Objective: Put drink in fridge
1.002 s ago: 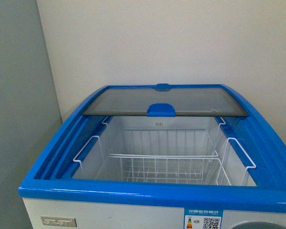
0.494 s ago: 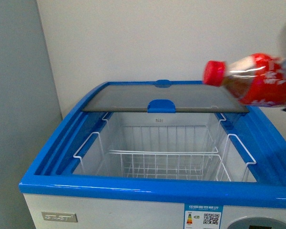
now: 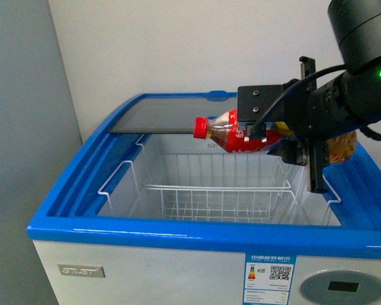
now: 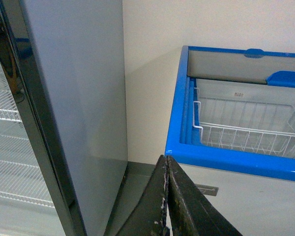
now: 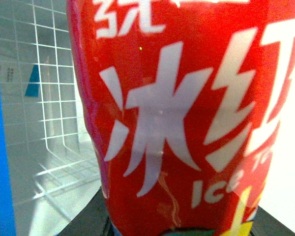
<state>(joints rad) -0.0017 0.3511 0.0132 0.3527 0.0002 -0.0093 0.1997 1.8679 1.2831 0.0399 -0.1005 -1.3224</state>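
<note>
The drink [image 3: 232,135] is a small bottle with a red cap and red label, lying almost level with its cap pointing left. My right gripper [image 3: 271,137] is shut on its body and holds it above the open part of the fridge [image 3: 178,232], over the white wire basket [image 3: 216,210]. The right wrist view is filled by the red label of the drink [image 5: 177,113], with the gripper [image 5: 179,227] clamped round it. My left gripper [image 4: 166,166] is shut on nothing, low in front of the fridge's [image 4: 226,160] left corner.
The glass lid [image 3: 171,114] is slid back and covers the rear of the fridge; its blue handle [image 4: 285,78] shows in the left wrist view. A tall grey upright cabinet [image 4: 73,98] stands left of the fridge, with a narrow gap between them.
The right arm came in from the right with the drink. The bottle went left and down, from above the lid's right end to over the basket.
</note>
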